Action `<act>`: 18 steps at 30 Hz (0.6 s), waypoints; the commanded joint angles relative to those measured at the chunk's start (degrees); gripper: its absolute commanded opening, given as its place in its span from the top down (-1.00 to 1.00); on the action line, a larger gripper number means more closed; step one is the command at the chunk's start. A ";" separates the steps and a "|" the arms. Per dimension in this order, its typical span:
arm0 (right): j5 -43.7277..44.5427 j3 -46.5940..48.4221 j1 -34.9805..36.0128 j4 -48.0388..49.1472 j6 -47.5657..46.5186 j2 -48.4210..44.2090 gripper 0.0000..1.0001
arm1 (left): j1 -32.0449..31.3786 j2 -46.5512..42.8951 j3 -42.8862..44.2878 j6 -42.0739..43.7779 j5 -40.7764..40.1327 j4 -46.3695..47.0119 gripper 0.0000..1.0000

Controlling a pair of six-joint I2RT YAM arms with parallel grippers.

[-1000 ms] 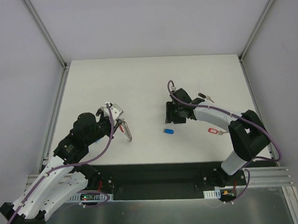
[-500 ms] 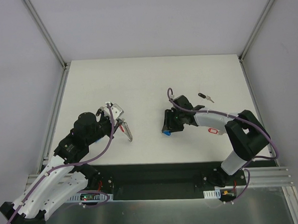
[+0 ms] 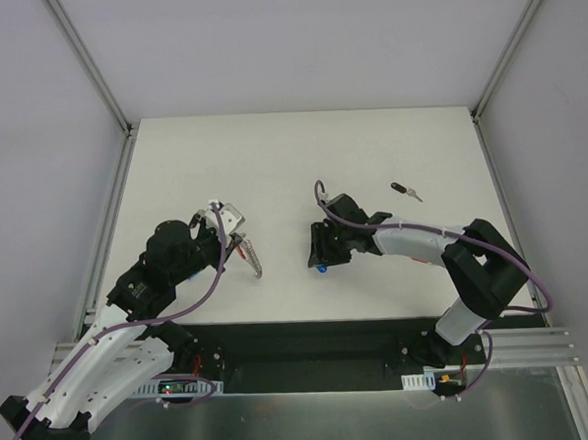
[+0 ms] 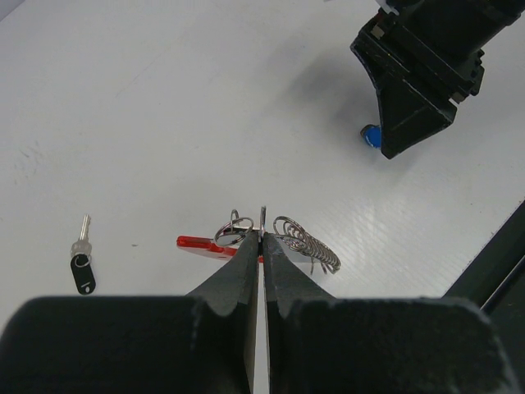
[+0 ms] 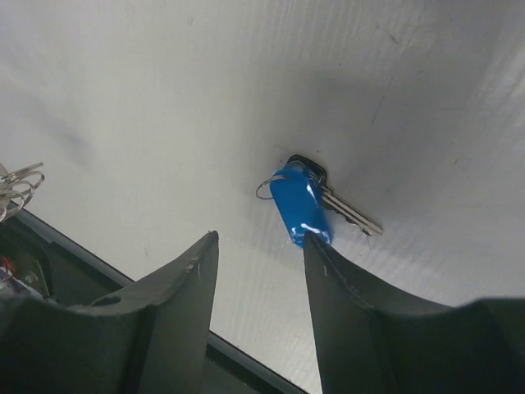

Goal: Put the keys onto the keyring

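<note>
Two robot arms reach over a white counter (image 3: 271, 162). The left fingers (image 4: 256, 261) are clenched flat together on a thin wire loop of the keyring (image 4: 305, 245). The keyring is a loose tangle of silver links with a red plastic segment, held well above the counter.

A short way to the right of the keyring, a blue-tagged key (image 5: 299, 207) lies flat on the counter. Its silver blade points one way and its small split ring the other. The right fingers (image 5: 330, 279) are spread apart just above it, one tip at the edge of the tag. Whether that tip touches the tag is hard to tell from this angle. Farther right of the keyring, toward the back, a black-tagged key (image 3: 404, 190) lies untouched.

The blue-tagged key looks light, thin and stiff. Lying flat, it may skid on the smooth counter as the fingers close. Its plastic tag is the thickest, least slippery part and seems the best place to grip, which leaves the small ring free for threading. The keyring is limp chain and will likely sag and swing.
</note>
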 commanded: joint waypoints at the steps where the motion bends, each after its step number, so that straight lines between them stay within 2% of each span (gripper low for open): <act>1: 5.34 6.02 0.15 -6.50 -9.98 -3.50 0.01 | 0.71 -0.13 0.24 0.01 0.61 2.03 1.00; 4: 6.40 7.08 -1.86 -9.59 -14.04 -3.15 -0.02 | 0.71 -0.13 0.16 0.10 0.69 2.02 1.00; 10: 1.92 6.91 -5.82 -9.50 -16.41 -0.78 -0.14 | 0.71 -0.13 0.24 0.19 0.61 2.03 1.00; 18: -3.62 5.68 -5.83 -6.78 -16.42 2.91 -0.21 | 0.71 -0.13 0.24 0.19 0.69 2.03 1.00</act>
